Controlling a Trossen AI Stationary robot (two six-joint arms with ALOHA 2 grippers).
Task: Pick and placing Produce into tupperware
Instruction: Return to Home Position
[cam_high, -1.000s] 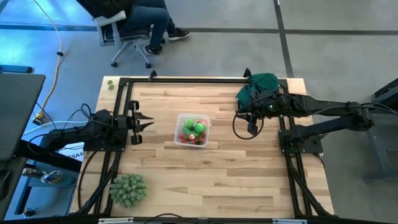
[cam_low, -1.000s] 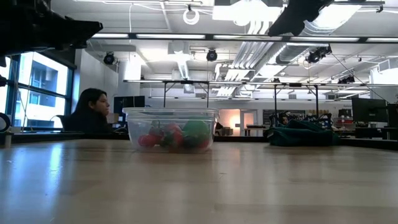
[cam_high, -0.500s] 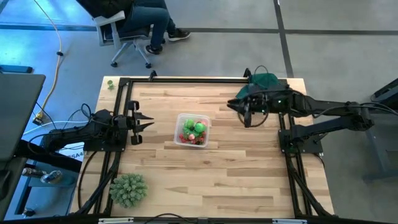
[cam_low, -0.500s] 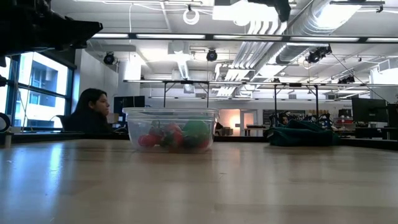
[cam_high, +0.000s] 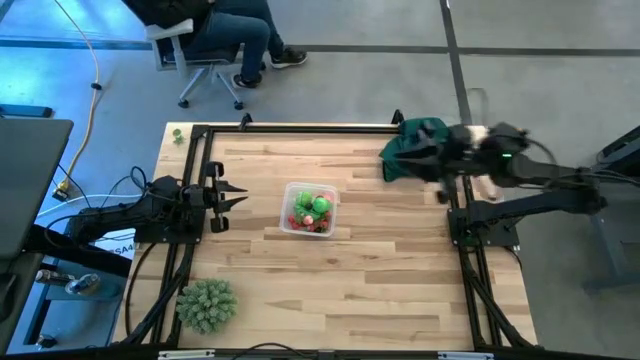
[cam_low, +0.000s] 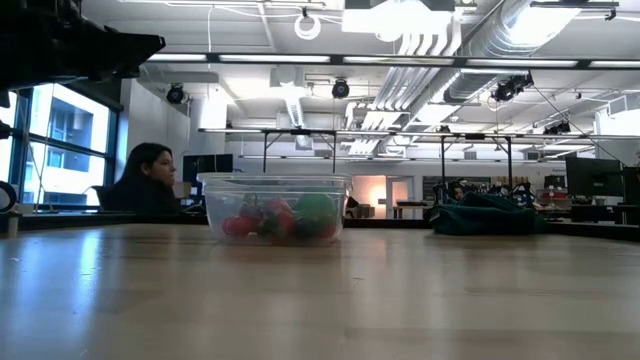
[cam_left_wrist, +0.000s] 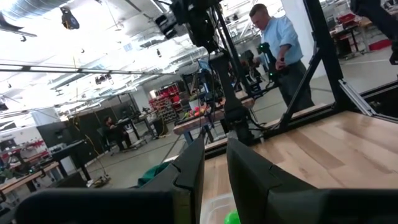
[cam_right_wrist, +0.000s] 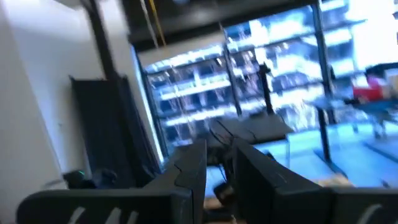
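Note:
The clear tupperware (cam_high: 291, 224) (cam_low: 213, 200) stands on the middle of the wooden table, resting on its base. Red and bright green produce (cam_high: 312, 208) (cam_low: 280, 220) lies inside it. My left gripper (cam_high: 238, 196) (cam_left_wrist: 215, 168) hovers shut at the table's left side, pointing level toward the tupperware and a hand's width short of it. My right arm (cam_high: 485, 150) is blurred over the table's far right corner, next to the dark green cloth. Its gripper (cam_right_wrist: 219, 163) is slightly open and faces the room's windows.
A dark green cloth (cam_high: 410, 140) (cam_low: 485, 215) lies bunched at the far right corner. A large spiky pale-green ball (cam_high: 207, 305) sits at the near left corner. A black frame (cam_high: 300, 128) borders the table. A person (cam_high: 215, 25) sits on a chair beyond the far edge.
My right arm has risen from above the table right of the tupperware and drawn back toward the right edge, its wrist tipping up until the camera faces the room. It has left the low view. The tupperware, the produce and my left arm have stayed put.

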